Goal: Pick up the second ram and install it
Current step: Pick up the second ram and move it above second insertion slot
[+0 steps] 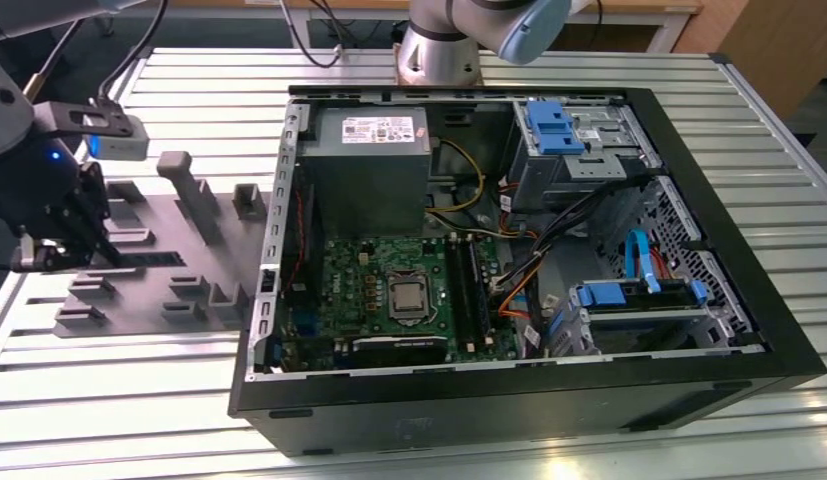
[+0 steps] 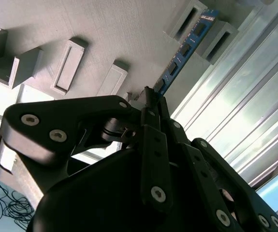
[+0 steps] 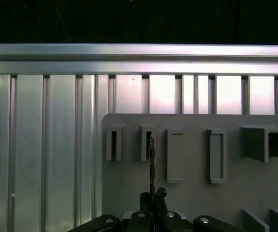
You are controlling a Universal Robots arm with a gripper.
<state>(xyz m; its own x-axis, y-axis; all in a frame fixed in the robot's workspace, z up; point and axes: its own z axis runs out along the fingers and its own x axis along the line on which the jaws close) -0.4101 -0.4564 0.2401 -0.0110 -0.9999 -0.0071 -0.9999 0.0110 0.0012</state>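
Second ram [image 2: 184,48], a long thin blue-green memory stick with a row of black chips, is pinched at its near end by the claw [image 2: 151,96]. The claw's dark fingers [image 2: 154,135] are drawn narrow, closed on the stick's flat faces. The stick runs straight out ahead of the fingertips.

In the first wrist view the claw [image 3: 153,197] sits closest, and the ram [image 3: 151,164] appears edge-on as a thin dark line leading away from it. The stick's far end is held above two upright slotted blocks [image 2: 193,18] of the grey fixture [image 2: 105,34], directly ahead of the claw. So the stick is gripped and, as far as can be judged, already lifted clear of its holder.

Beyond the fixture [image 3: 124,179], past the claw's reach, a ribbed metal table [image 3: 42,145] stretches away.

In the exterior view the claw [image 1: 46,255] hangs low over the fixture [image 1: 186,215]. Well apart from it, across the fixture, stands an open black computer case [image 1: 520,400] lying on its side, with a green motherboard [image 1: 373,270] inside.

By this reading the grasp is made. The lift out is done; the carry to the case and the seating in the motherboard are not yet done.
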